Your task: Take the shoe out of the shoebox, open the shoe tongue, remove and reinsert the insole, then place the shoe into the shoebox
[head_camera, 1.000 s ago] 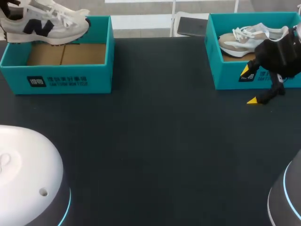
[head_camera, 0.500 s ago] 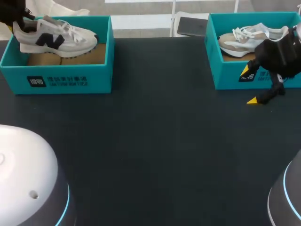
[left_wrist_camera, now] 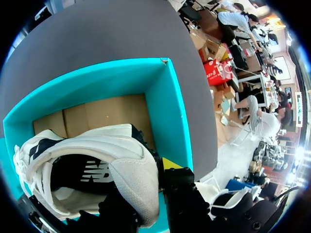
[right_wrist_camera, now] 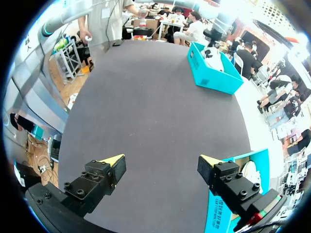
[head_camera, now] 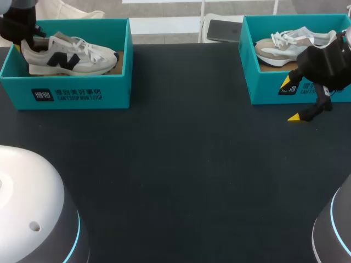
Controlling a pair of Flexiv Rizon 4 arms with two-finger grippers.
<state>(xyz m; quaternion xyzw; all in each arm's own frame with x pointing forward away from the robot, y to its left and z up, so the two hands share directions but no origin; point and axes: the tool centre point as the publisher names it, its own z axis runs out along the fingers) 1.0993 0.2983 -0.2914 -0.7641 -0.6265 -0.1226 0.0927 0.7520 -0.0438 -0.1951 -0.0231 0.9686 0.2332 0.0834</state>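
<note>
Head view: white shoe (head_camera: 71, 56) with a dark side mark is being lowered into the teal left shoebox (head_camera: 82, 93) at the far left of the dark counter (head_camera: 181, 164), with the left end effector (head_camera: 24, 41) at its heel. At the far right, the right end effector (head_camera: 290, 99) hangs just in front of the right shoebox (head_camera: 263, 90), which holds a beige shoe (head_camera: 285, 46). Left wrist view: the fingers clamp the white shoe's heel collar, one inside and one outside, over the box's cardboard floor. Right wrist view: the two yellow tips stand wide apart over bare counter, gripping nothing, with the right shoebox's corner just beside one finger.
</note>
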